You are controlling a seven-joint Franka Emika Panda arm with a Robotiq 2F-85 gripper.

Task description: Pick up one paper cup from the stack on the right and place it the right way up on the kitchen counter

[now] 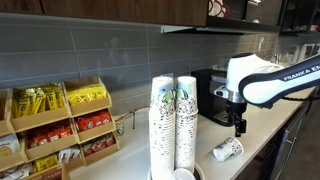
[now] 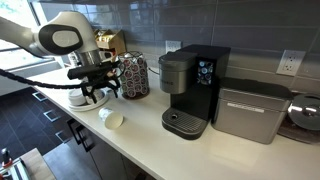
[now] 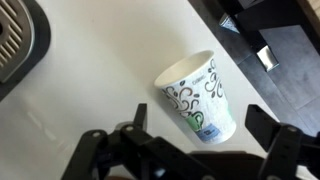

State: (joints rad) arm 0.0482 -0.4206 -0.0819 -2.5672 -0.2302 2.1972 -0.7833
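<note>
A single paper cup (image 3: 200,95) with green-and-dark print lies on its side on the pale kitchen counter (image 3: 90,90). It shows in both exterior views (image 1: 228,149) (image 2: 113,119). My gripper (image 3: 200,118) is open and empty. It hangs well above the cup, with no contact. It also shows in both exterior views (image 1: 239,125) (image 2: 95,95). Two tall columns of nested cups stand side by side; the stack (image 1: 186,118) is the right one in that view. The columns also show in an exterior view (image 2: 133,75).
A black coffee machine (image 2: 195,90) (image 1: 210,88) stands on the counter (image 2: 150,140), with a silver appliance (image 2: 250,112) beside it. Wooden snack racks (image 1: 60,125) stand beside the cup columns. The counter's front edge (image 1: 275,140) runs close to the lying cup.
</note>
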